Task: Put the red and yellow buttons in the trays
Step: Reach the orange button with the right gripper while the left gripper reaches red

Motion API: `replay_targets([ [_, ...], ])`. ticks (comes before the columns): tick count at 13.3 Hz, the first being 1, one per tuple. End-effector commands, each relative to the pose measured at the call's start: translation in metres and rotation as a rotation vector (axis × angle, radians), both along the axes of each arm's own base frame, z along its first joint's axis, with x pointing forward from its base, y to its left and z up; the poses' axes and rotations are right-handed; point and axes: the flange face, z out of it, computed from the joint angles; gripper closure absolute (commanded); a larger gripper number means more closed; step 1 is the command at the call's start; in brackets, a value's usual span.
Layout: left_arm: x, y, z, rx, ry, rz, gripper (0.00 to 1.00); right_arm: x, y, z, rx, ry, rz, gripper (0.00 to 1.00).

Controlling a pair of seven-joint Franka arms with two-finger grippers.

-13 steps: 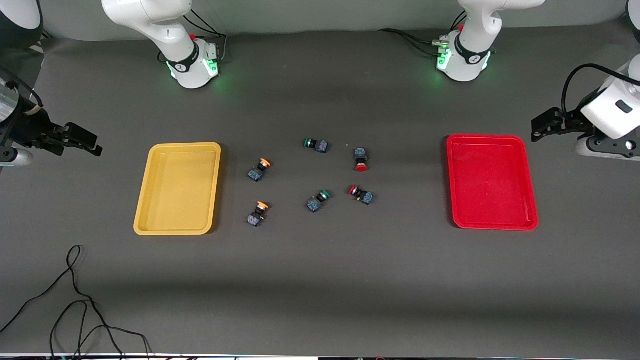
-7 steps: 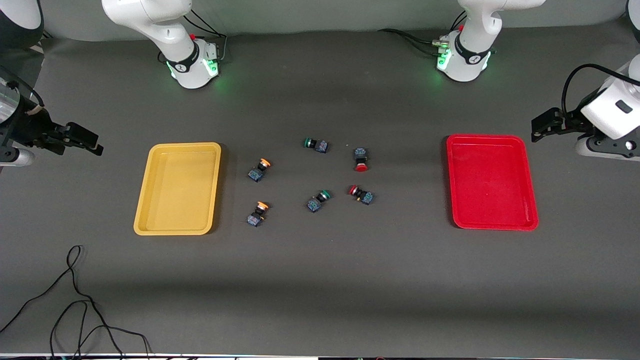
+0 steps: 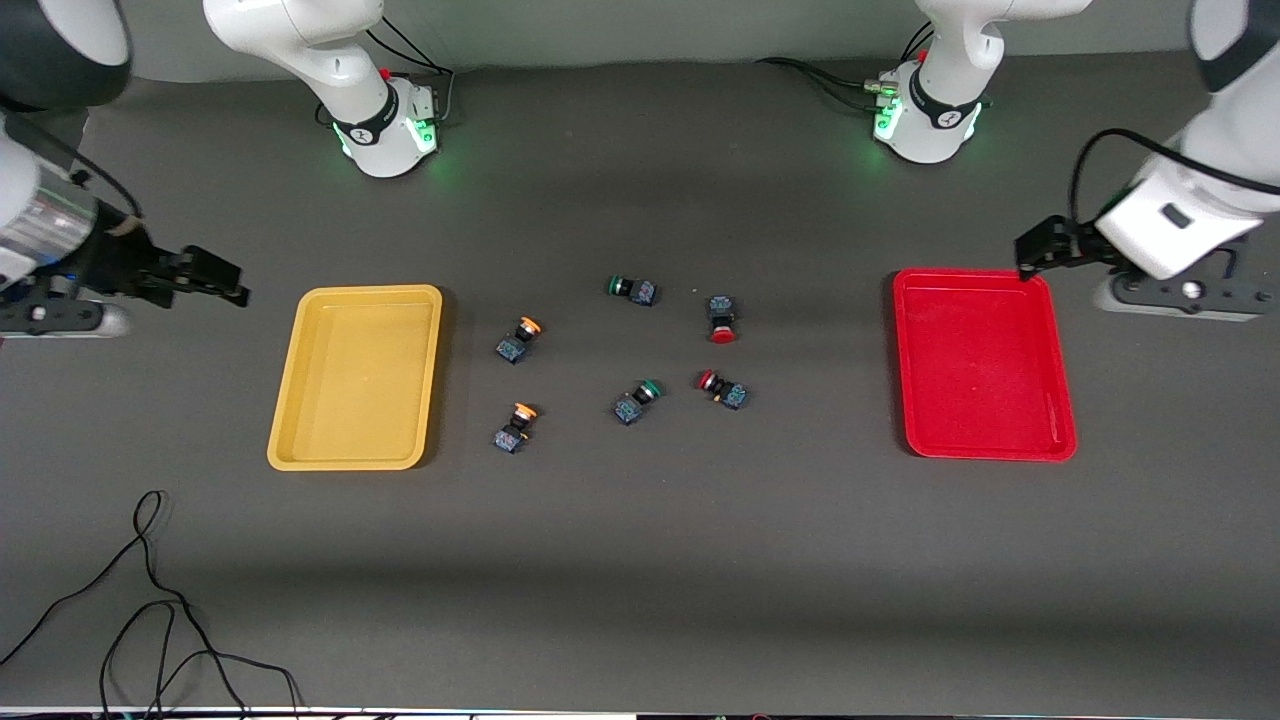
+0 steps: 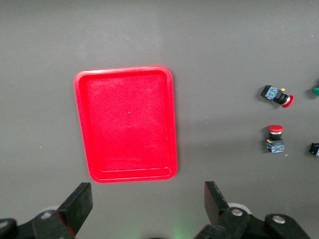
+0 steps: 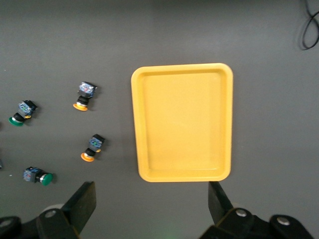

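Left gripper (image 4: 144, 206), right gripper (image 5: 152, 204): jaws spread.

Even, soft overhead light on the dark grey table (image 3: 640, 560), no harsh glare; broad faint shadow bands cross it near the arm bases and low in the front view, and the yellow tray (image 3: 356, 377) throws a thin shadow toward the buttons. Green status lights glow on both arm bases (image 3: 385, 135), spilling onto the cloth. Front view sharp across the middle, arms at the edges slightly soft; both wrist views clear on the table, with the dark fingers (image 4: 79, 204) close to the lens softer.
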Motion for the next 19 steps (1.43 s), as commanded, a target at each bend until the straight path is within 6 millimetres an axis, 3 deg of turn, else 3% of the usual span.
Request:
replay_targets([
  [1,-0.016,-0.041,-0.002,0.012,-0.008,0.045,0.00,0.004,0.053,-0.018,-0.009,0.036,-0.051,0.00],
  [3,-0.031,-0.093,-0.017,0.029,-0.007,0.061,0.00,0.007,0.100,-0.047,-0.035,0.068,-0.088,0.00],
  [5,-0.044,-0.132,-0.027,0.019,-0.035,0.066,0.00,0.007,0.149,-0.092,-0.057,0.108,-0.113,0.00],
  [8,-0.074,-0.200,-0.048,0.001,-0.063,0.050,0.00,-0.010,0.187,-0.160,-0.075,0.116,-0.213,0.00],
  [11,-0.102,-0.253,-0.054,-0.043,-0.070,0.040,0.00,-0.047,0.208,-0.234,-0.037,0.108,-0.296,0.00],
  [14,-0.112,-0.281,-0.079,-0.070,-0.050,0.005,0.00,-0.074,0.217,-0.290,-0.050,0.074,-0.366,0.00],
  [19,-0.120,-0.312,-0.197,-0.074,-0.005,-0.015,0.00,-0.085,0.226,-0.369,-0.107,0.064,-0.455,0.00],
])
